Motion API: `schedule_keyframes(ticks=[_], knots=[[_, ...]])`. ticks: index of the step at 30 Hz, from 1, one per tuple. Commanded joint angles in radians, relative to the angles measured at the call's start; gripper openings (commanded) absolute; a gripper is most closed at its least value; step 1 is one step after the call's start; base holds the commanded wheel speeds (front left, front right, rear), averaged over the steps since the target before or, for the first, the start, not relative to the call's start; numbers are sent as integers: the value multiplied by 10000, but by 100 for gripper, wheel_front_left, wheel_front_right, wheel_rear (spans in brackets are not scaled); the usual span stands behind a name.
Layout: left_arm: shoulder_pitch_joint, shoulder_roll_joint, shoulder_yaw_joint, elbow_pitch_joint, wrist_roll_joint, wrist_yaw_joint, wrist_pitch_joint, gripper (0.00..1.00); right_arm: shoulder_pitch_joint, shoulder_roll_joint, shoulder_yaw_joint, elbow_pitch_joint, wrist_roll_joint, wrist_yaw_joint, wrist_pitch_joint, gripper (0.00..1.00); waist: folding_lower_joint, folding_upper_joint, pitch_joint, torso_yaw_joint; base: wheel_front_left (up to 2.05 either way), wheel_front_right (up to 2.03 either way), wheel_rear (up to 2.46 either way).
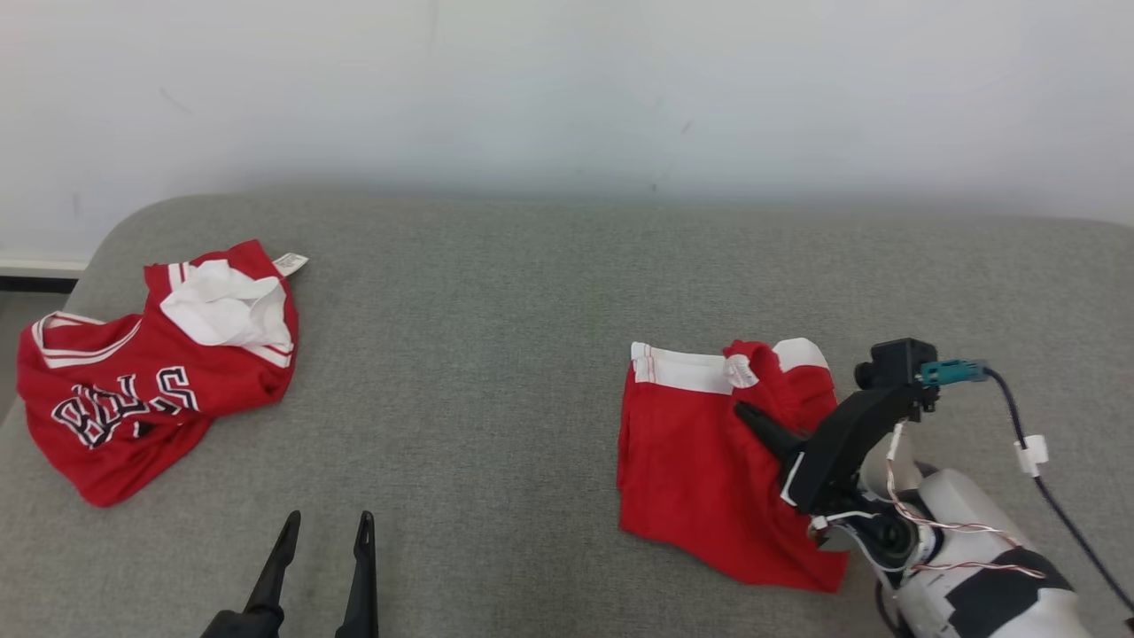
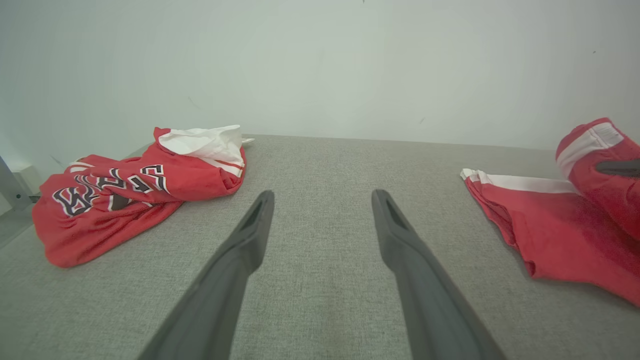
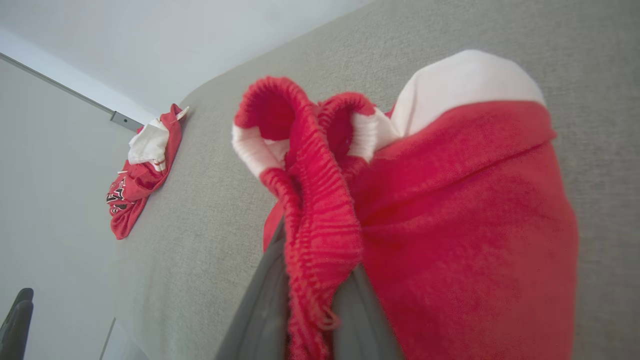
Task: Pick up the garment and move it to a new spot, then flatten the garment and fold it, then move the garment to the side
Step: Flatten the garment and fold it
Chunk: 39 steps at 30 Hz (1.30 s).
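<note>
Gripping red shorts [image 1: 691, 461] — right gripper [image 1: 751, 415] was closed on bunched elastic waistband [image 3: 310, 210], red fabric pinched between its fingers [image 3: 260, 310]. Waistband fold stood raised at fingertips; rest of shorts lay on grey cushion [image 1: 496, 354], spreading to left of right gripper. Left gripper [image 1: 328, 518] had fingers spread wide, holding nothing, over bare cushion — shorts well to its right, crumpled red jersey [image 1: 151, 390] well to its left. White wall [image 1: 567, 89] rose beyond both grippers.
</note>
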Motion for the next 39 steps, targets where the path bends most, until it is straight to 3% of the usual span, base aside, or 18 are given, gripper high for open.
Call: schedule_keyframes(ticks=[1, 15, 16, 17, 18, 22, 33, 39], knots=[[-117, -15, -79, 54, -79, 52, -32, 100, -164, 368, -75, 367, -147, -24, -101, 0, 0, -1, 109, 239, 0, 0, 0], [-374, -15, -483, 149, -327, 247, -32, 100, -1320, 1691, -540, 3315, -1540, -24, -1106, 0, 0, -1, 490, 874, 0, 0, 0], [-379, -15, -482, 157, -329, 257, -32, 100, -1372, 1680, -433, 3395, -1728, -24, -1191, 47, 0, -1, 474, 872, 0, 0, 0], [-379, -15, -482, 157, -329, 257, -32, 100, -1372, 1680, -433, 3395, -1728, -24, -1191, 47, 0, -1, 474, 872, 0, 0, 0], [-366, -17, -478, 166, -322, 256, -32, 100, -1407, 1626, -286, 3487, -1909, -24, -1240, 100, 0, -1, 461, 864, 0, 0, 0], [-250, -15, -343, 194, -207, 269, -32, 100, -1325, 1534, -39, 3131, -1987, -24, -1799, 100, 0, -1, 330, 751, 0, 0, 0], [156, -17, 369, 29, -2, 266, -32, 100, -35, -140, 749, 448, -2042, -24, -4839, 100, 0, -1, -1, -85, 0, 0, 0], [185, -14, 672, -82, 232, 196, -32, 100, 657, -737, 467, -358, -3079, -24, -6031, 100, 0, -1, -57, -592, 0, 0, 0]])
